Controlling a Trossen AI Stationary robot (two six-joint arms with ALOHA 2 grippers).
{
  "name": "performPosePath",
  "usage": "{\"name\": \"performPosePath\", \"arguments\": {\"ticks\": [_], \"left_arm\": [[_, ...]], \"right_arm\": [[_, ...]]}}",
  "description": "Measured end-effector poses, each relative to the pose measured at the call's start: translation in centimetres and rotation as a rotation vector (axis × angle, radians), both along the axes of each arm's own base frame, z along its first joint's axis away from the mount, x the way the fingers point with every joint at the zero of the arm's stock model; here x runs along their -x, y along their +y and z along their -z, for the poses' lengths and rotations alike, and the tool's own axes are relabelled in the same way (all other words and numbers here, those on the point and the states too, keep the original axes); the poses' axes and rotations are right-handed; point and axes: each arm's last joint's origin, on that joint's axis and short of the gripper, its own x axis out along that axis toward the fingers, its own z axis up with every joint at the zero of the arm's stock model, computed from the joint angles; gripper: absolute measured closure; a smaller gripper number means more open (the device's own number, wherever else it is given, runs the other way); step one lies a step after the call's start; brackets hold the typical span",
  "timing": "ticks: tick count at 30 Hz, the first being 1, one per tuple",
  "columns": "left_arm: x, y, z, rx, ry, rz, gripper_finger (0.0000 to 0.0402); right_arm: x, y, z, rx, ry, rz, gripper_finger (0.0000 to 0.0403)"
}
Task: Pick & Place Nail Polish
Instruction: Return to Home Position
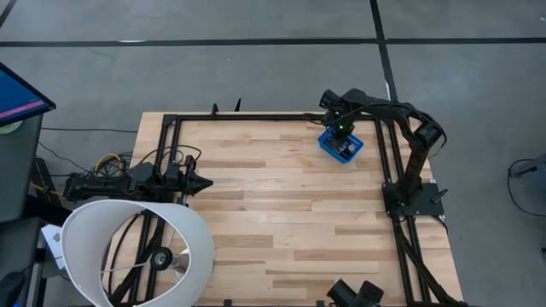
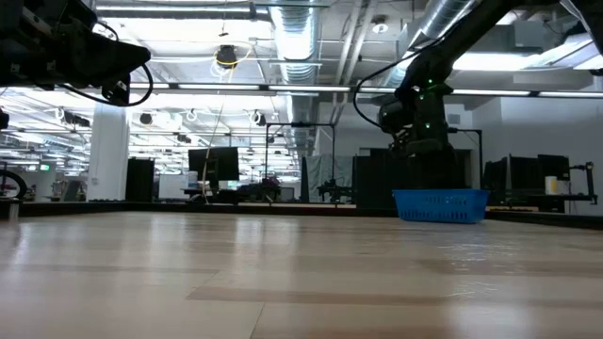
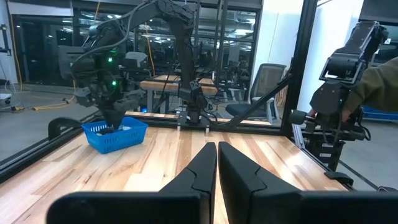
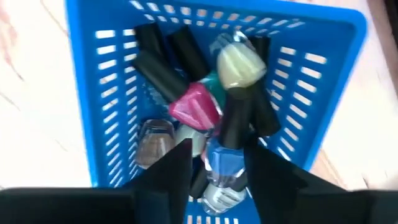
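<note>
A blue slotted bin (image 1: 341, 145) stands on the wooden table near its far right corner and shows in the low view as the bin (image 2: 441, 205). Several nail polish bottles lie piled in it: a pink one (image 4: 196, 106), a pale yellow one (image 4: 239, 65), a blue one (image 4: 222, 163) and dark-capped ones (image 4: 155, 62). My right gripper (image 4: 217, 168) points down into the bin, open. Its fingers stand on either side of the blue bottle, with a gap showing beside it. My left gripper (image 3: 217, 155) waits shut at the table's left edge, level above the wood.
Black frame rails (image 1: 175, 153) border the table. A white round shade (image 1: 136, 247) overhangs the near left corner. Beyond the table stand another dark arm (image 3: 336, 93) and a person's sleeve (image 3: 380, 87). Bare wood (image 1: 281, 213) fills the table's middle.
</note>
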Motion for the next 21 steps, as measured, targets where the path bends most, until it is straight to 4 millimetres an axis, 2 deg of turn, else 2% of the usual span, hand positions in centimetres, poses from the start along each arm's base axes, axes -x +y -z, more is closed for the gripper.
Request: {"name": "performPosePath", "arguments": {"ticks": [5, 7, 12, 17, 19, 21], "left_arm": [[0.0, 0.0, 0.0, 0.0, 0.0, 0.0, 0.039], [0.0, 0.0, 0.0, 0.0, 0.0, 0.0, 0.039], [0.0, 0.0, 0.0, 0.0, 0.0, 0.0, 0.039], [0.0, 0.0, 0.0, 0.0, 0.0, 0.0, 0.039], [0.0, 0.0, 0.0, 0.0, 0.001, 0.0, 0.039], [0.0, 0.0, 0.0, 0.0, 0.0, 0.0, 0.039]], "right_arm": [[-0.6, 0.5, -0.3, 0.007, -0.008, -0.02, 0.0226], [-0.6, 0.7, -1.5, 0.044, -0.046, -0.022, 0.0213], [0.3, 1.6, -7.4, 0.24, -0.271, 0.001, 0.0198], [2.7, 4.8, -14.5, 0.38, -0.705, -0.079, 0.021], [3.7, 6.3, -15.9, 0.398, -0.88, -0.128, 0.0221], [4.6, 7.9, -16.5, 0.371, -1.065, -0.171, 0.0234]]}}
